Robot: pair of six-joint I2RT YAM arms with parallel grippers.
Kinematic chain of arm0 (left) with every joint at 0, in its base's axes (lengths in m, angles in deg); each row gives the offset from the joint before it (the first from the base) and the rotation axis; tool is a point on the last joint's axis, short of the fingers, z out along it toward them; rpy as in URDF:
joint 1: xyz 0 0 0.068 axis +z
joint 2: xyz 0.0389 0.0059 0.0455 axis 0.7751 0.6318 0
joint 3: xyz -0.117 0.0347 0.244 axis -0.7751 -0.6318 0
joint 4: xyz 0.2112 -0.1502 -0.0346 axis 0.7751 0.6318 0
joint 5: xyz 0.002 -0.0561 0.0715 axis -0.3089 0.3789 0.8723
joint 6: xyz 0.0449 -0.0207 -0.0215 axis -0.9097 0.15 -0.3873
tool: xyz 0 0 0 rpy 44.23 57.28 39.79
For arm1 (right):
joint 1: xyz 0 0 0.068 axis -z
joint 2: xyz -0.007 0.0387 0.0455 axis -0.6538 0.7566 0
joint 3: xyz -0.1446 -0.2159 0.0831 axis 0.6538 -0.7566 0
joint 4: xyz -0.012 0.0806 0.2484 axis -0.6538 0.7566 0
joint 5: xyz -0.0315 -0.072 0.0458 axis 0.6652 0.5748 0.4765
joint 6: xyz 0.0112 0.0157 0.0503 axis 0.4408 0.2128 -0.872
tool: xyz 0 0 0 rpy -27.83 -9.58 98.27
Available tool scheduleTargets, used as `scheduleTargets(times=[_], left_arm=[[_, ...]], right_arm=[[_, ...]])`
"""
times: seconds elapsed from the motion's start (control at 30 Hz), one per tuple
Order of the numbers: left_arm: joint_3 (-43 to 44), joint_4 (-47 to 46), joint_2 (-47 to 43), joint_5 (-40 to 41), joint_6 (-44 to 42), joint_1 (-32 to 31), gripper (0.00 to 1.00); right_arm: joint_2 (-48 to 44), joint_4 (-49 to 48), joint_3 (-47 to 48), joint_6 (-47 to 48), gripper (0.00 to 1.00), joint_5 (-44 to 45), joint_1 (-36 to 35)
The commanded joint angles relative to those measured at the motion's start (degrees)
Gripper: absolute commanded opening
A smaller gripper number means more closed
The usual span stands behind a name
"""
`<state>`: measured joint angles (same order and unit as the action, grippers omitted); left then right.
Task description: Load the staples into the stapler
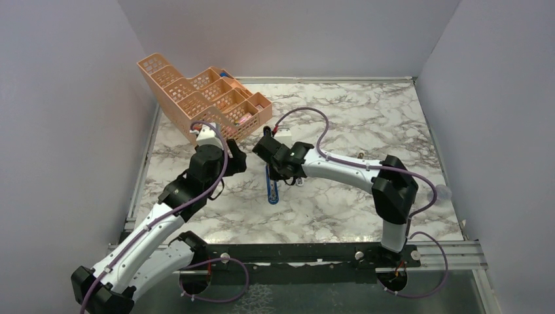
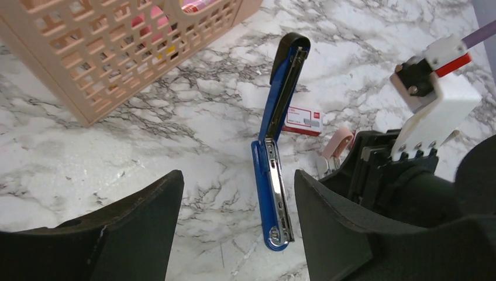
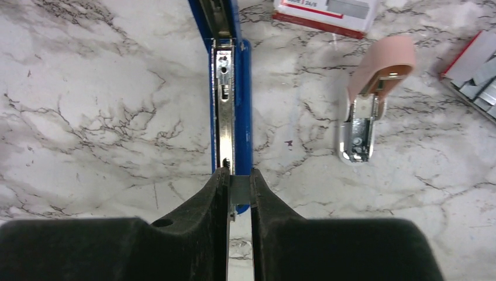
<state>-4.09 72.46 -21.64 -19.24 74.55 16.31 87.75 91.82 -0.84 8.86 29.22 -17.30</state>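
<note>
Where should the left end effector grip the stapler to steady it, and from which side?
Grip the stapler by the blue side walls of its channel half, coming straight down from above and straddling the narrow width. It stands open, top half tilted up, long sides parallel, and the silver channel faces up and should stay uncovered.

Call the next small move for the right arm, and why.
Probably ease the right gripper forward and down so the staples slide into the open silver channel of the stapler. Its jaws are shut on the thin grey strip, which sits at the channel's near end, roughly in line with it. The left gripper hovers open above, holding nothing.
</note>
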Motion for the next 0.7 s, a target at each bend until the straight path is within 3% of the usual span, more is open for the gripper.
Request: scheduleTargets(times=[0.0, 0.23, 0.67], left_arm=[[1.35, 1.56, -3.26, 6.93, 0.01, 0.31, 0.71], [-0.19, 1.75, -5.65, 11.17, 0.95, 0.31, 0.74], [-0.38, 1.75, -4.52, 11.07, 1.16, 0.31, 0.75]], right_arm=[[2.93, -0.72, 3.00, -1.36, 0.19, 3.13, -1.69], [4.64, -1.59, 4.45, -1.22, 0.19, 3.22, -1.90], [8.81, -0.38, 7.79, -0.81, 0.19, 1.75, -1.90]])
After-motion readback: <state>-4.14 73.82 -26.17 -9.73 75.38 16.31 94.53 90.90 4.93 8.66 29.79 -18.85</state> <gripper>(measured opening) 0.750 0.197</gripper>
